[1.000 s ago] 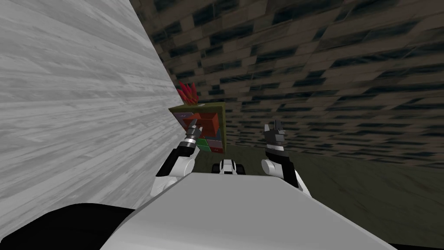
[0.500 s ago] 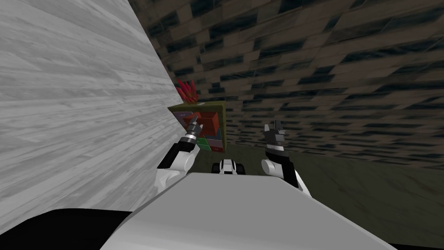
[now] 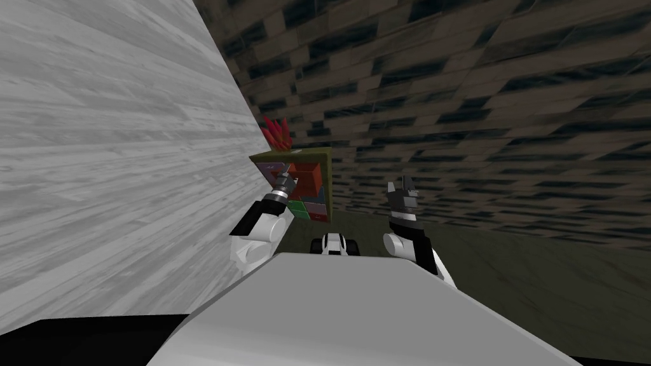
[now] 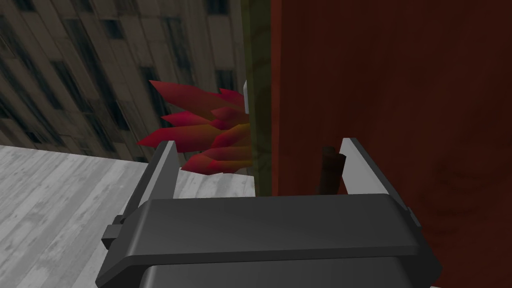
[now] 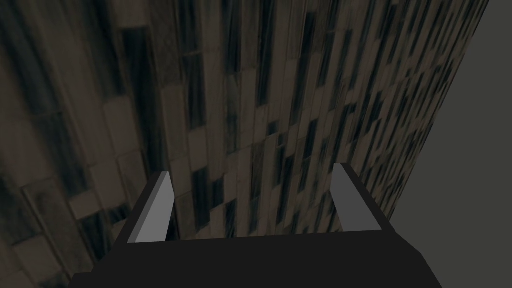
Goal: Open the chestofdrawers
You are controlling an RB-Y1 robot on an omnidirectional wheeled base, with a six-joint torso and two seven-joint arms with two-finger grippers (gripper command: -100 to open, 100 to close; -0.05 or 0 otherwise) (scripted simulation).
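Well, the olive-framed chest of drawers with coloured square fronts (image 3: 309, 185) stands against the pale grey plank wall (image 3: 114, 159). The left gripper (image 4: 258, 145) is right at the chest's upper red drawer front (image 4: 390, 100), near the chest's top. Its two blades are spread wide and grip nothing. The small dark stub handle (image 4: 330, 169) on that front sits inside the gap but hard against one finger (image 4: 357, 165), far from centred. The other blade hangs out past the chest's olive frame edge (image 4: 260, 100), over towards the red spiky plant (image 4: 200, 135) on the chest's top.

The main risk, as I judge it, is that off-centre line-up. If the claw closes from here, the outer blade has to sweep across the frame edge and may catch on it before it reaches the handle, leaving a skewed or half-made pinch. A thin, short stub held that way could slip out once the pull starts, and the drawer would open no further. A pull angled away from the chest's front could also bind the drawer in its frame. A sideways correction might brush the plant.

The right gripper (image 3: 402, 185), blades parted and empty, is held well off the chest's right side
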